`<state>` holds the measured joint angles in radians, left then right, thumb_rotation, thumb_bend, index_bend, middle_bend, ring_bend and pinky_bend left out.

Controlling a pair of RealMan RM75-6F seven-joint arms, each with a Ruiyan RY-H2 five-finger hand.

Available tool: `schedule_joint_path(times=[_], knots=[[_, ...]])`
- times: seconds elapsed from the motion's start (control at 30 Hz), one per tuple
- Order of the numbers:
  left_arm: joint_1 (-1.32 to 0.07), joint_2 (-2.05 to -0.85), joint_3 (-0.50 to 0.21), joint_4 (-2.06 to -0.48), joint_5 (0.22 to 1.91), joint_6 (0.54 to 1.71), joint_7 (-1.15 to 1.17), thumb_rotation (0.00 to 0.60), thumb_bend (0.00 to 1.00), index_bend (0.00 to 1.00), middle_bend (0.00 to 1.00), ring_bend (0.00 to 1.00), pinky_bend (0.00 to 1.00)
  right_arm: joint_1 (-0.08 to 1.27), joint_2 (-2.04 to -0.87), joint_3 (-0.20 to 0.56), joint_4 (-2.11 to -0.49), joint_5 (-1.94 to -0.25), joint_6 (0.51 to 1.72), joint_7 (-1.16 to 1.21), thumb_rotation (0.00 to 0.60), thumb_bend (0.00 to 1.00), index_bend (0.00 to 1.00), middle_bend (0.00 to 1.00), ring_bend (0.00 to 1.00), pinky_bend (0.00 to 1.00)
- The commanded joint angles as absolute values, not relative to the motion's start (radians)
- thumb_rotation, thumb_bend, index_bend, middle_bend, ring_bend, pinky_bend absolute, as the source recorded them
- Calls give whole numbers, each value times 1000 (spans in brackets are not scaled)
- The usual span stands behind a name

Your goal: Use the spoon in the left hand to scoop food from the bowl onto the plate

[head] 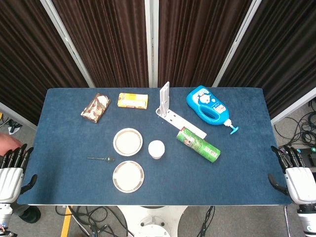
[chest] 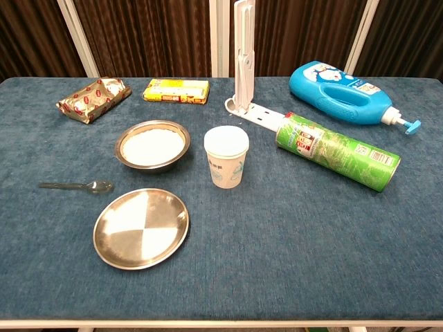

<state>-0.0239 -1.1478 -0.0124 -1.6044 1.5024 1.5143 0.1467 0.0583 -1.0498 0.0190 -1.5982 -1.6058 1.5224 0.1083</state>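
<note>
left hand (head: 11, 170) empty (bowl (chest: 151, 144) full)

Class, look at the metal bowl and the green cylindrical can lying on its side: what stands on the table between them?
A white paper cup stands between the bowl and the green can, touching neither; the chest view shows it best.

Both hands absent from chest view
</note>
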Motion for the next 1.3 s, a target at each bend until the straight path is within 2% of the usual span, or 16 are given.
schedule_joint_path(times=[0.03,0.4,0.5,0.57,0.63,0.7,0.83,0.9,1.03,1.17,1.3], knots=[[-27,-1151,-10,-1603,1502,1506,142,600,382,85,0,0,0,59,-1049,20,-1600,-1604,1521,108,600,278,39,168,0,0],[-86,-1141,-25,-1630,1487,1419,156,600,361,118,3,0,0,60,-1053,21,-1592,-1604,1523,118,600,279,38,168,0,0],[-139,-1143,-54,-1632,1479,1363,144,600,333,190,124,54,7,65,-1051,26,-1589,-1600,1517,120,600,278,38,168,0,0],[-187,-1140,-73,-1643,1469,1300,131,600,321,270,247,166,106,68,-1049,29,-1588,-1598,1517,120,600,279,39,168,0,0],[-234,-1149,-91,-1642,1465,1241,81,600,311,359,378,298,322,70,-1047,33,-1587,-1598,1517,120,600,279,38,168,0,0],[-295,-1168,-106,-1628,1455,1154,21,600,310,390,483,410,493,74,-1044,35,-1587,-1596,1515,120,600,279,38,168,0,0],[-399,-1226,-120,-1566,1418,992,-44,600,310,423,652,590,721,76,-1040,38,-1587,-1594,1514,121,600,279,38,169,0,0],[-435,-1267,-118,-1524,1396,934,-45,600,311,446,714,650,786,75,-1039,39,-1586,-1591,1514,122,600,278,39,169,0,0],[-468,-1339,-119,-1468,1343,889,-11,600,312,508,791,730,875,75,-1038,39,-1586,-1581,1506,117,600,279,39,171,0,0],[-483,-1377,-122,-1456,1271,855,4,600,312,535,847,796,934,77,-1040,40,-1589,-1580,1504,111,600,279,39,173,0,0],[-493,-1416,-130,-1440,1212,859,41,600,312,533,871,821,952,79,-1041,40,-1591,-1577,1501,106,600,279,38,173,0,0]])
